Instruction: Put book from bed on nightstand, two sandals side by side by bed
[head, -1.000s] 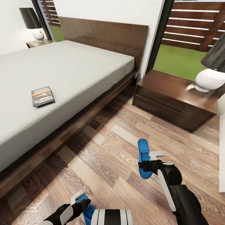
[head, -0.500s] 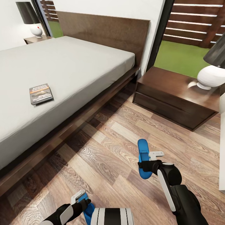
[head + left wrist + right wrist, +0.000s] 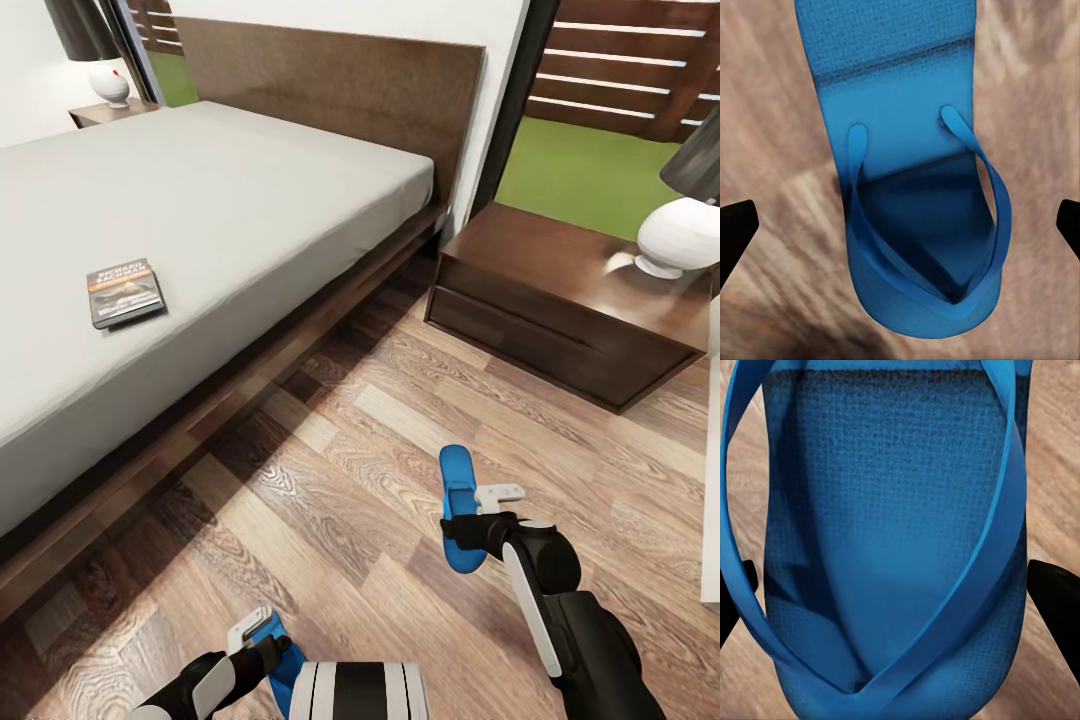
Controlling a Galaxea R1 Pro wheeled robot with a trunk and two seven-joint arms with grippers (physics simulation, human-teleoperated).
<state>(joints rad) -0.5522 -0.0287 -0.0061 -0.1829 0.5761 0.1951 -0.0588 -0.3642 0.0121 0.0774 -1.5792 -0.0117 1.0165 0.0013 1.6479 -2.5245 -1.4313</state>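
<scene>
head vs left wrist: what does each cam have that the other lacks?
Head view alone: the bed with the book lying on it, the nightstand with a lamp on it, and the right end effector holding a blue sandal. Left wrist view alone: close detail of the other sandal, namely its straps and textured sole. Both: that sandal at the left end effector, and the wood floor.

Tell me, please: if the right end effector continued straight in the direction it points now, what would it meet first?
Probably the wood-plank floor. The right end effector holds a blue sandal, and the right wrist view looks past that sandal onto planks. How far away the floor lies is unclear.
</scene>
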